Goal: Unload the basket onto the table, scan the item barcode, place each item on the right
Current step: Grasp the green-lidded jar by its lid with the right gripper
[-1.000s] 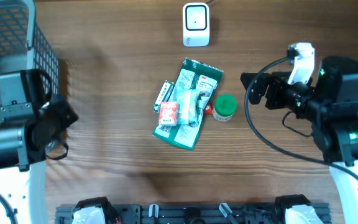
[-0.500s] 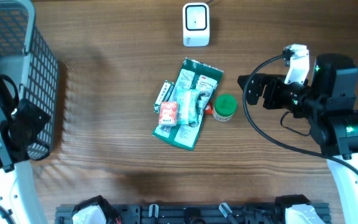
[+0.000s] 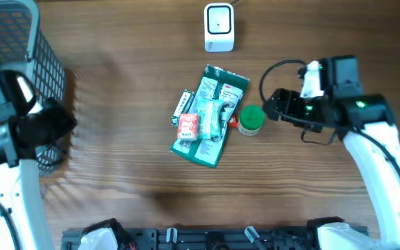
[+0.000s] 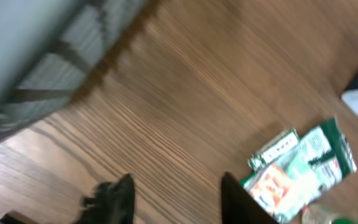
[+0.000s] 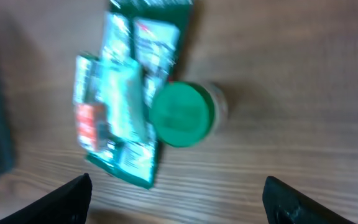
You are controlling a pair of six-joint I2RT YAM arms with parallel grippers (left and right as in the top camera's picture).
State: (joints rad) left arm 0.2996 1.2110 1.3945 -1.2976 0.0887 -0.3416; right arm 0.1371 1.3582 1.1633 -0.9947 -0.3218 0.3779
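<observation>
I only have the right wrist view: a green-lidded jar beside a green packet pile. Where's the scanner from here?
Observer: The white scanner stands at the far edge of the table, beyond the green packet, seen overhead.
Operator: And the left arm, is it in my way?
Observer: No. The left gripper is open and empty, over by the wire basket at the table's left end.
</observation>
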